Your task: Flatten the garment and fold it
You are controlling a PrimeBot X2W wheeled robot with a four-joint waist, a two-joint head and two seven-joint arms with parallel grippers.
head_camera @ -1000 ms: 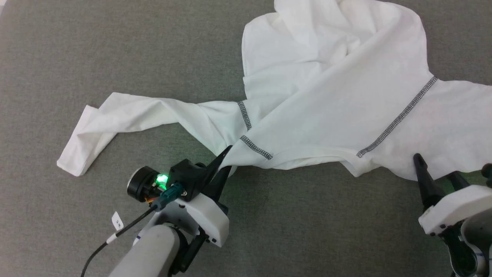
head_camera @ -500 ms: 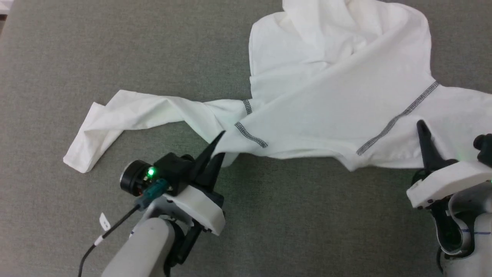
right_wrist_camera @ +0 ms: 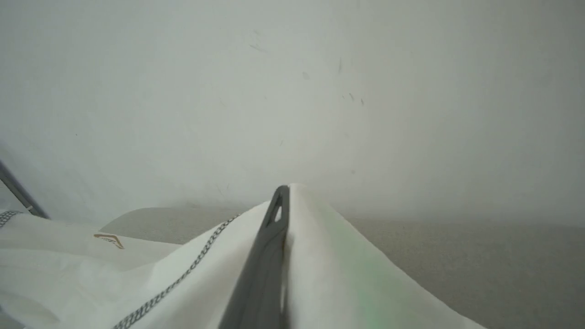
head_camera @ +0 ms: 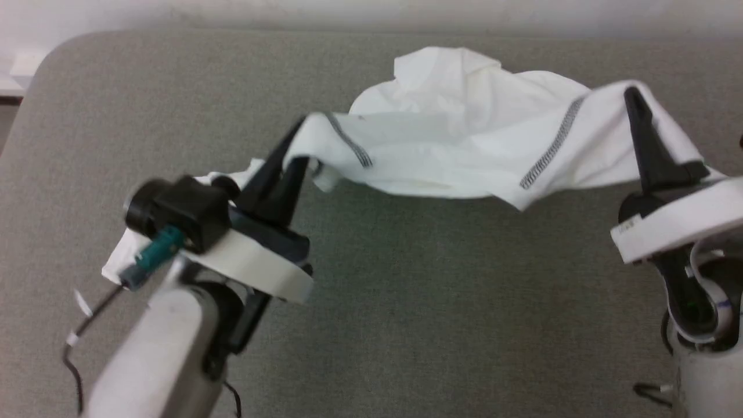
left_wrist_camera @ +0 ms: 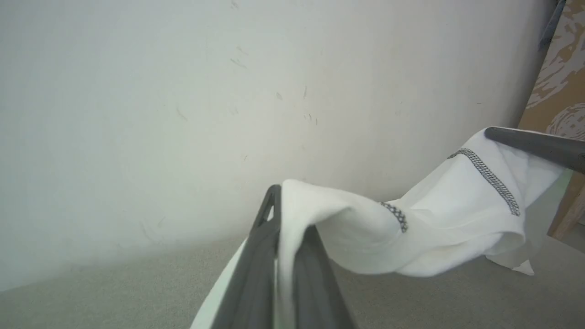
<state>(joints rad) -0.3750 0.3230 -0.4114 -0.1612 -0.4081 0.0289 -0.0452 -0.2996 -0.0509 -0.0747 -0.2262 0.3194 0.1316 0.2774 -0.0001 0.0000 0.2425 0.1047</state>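
Two spots are all I hold: my left gripper (head_camera: pixel 297 148) pinches the garment (head_camera: pixel 464 139) at centre-left of the head view, and my right gripper (head_camera: pixel 638 113) clamps it at upper right. It hangs between them, sagging and rumpled, over the grey surface (head_camera: pixel 406 302). I judge flattening barely begun, with no fold made yet.

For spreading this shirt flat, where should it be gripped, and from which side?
Probably at the near edge, just outside each zigzag seam, coming in from the robot's side with the fingers pointing away. The garment sags between those two points, so drawing them apart should stretch the body flat. The left gripper and the right gripper are each shut on such a spot.
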